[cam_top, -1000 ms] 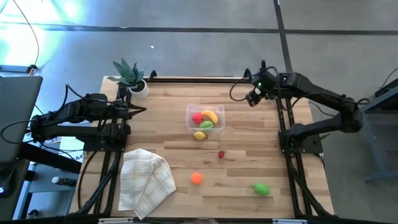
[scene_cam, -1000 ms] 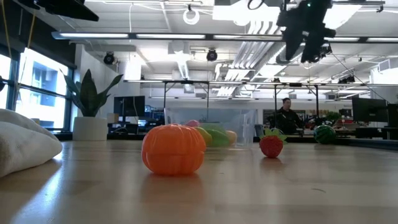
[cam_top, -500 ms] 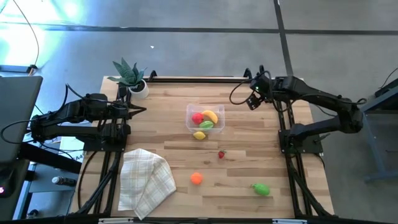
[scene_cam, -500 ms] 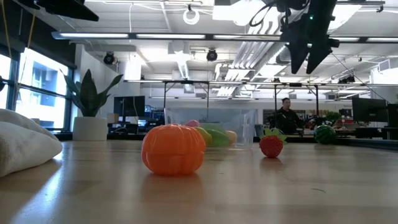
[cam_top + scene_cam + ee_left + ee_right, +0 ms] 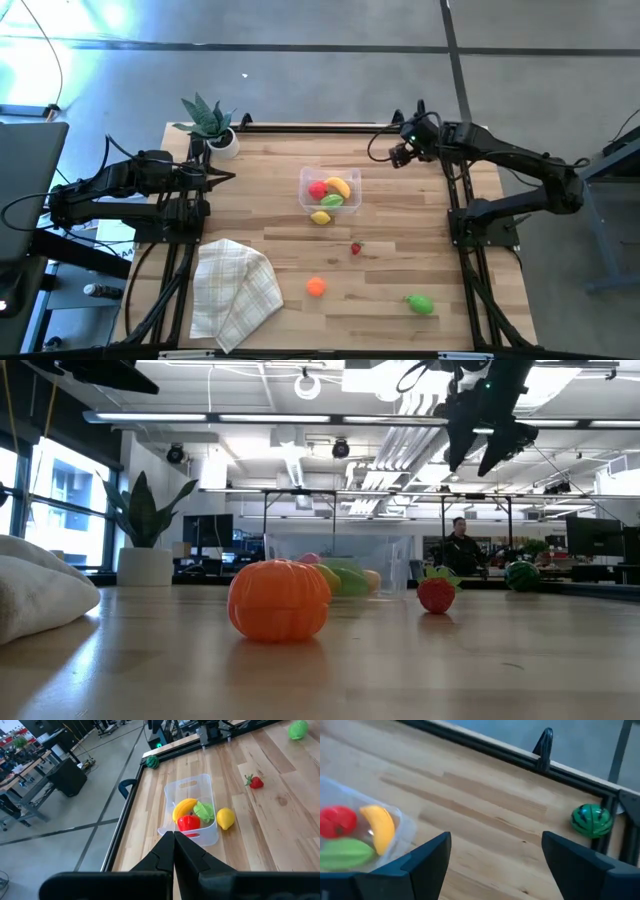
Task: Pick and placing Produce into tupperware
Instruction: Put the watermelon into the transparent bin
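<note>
Poised high over the far right of the wooden table (image 5: 400, 215), fingers spread wide and empty: right gripper (image 5: 398, 155), seemingly between pickups. Parked at the left edge with fingers pressed together: left gripper (image 5: 225, 178). Already in the clear tupperware (image 5: 329, 189) mid-table: banana (image 5: 339, 186), red piece (image 5: 317, 190), green piece (image 5: 332, 200); lemon (image 5: 320, 217) just outside its near wall. Awaiting collection nearer the front: strawberry (image 5: 355, 248), orange piece (image 5: 316, 286), green piece (image 5: 420, 303). Elsewhere: checked cloth (image 5: 235, 290), potted plant (image 5: 212, 124); open-plan workspace and a distant person (image 5: 461, 547) behind
</note>
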Controlling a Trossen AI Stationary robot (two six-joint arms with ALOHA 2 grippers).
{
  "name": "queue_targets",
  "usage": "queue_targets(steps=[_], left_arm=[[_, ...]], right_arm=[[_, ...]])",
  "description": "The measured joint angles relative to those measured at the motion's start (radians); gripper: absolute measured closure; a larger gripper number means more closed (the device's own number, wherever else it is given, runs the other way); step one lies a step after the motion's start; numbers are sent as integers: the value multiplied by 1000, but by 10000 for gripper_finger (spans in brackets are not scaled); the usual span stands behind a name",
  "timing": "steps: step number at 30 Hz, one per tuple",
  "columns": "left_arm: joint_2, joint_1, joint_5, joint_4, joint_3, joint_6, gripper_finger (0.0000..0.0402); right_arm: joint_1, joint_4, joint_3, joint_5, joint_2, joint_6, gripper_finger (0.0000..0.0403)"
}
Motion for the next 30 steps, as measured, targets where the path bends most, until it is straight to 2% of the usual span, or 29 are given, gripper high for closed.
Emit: queue_targets(steps=[10,18,22,26,30], left_arm=[[0,0,0,0,0,0,401],[0,0,0,0,0,0,401],[0,0,0,0,0,0,401],[0,0,0,0,0,0,401],[0,0,0,0,0,0,401]], right_arm=[[0,31,0,180,0,170,100],[1,63,0,190,1,245,100],[-48,59,2,217,13,345,100],[-133,55,2,191,68,463,100],[-247,57,2,44,148,638,100]])
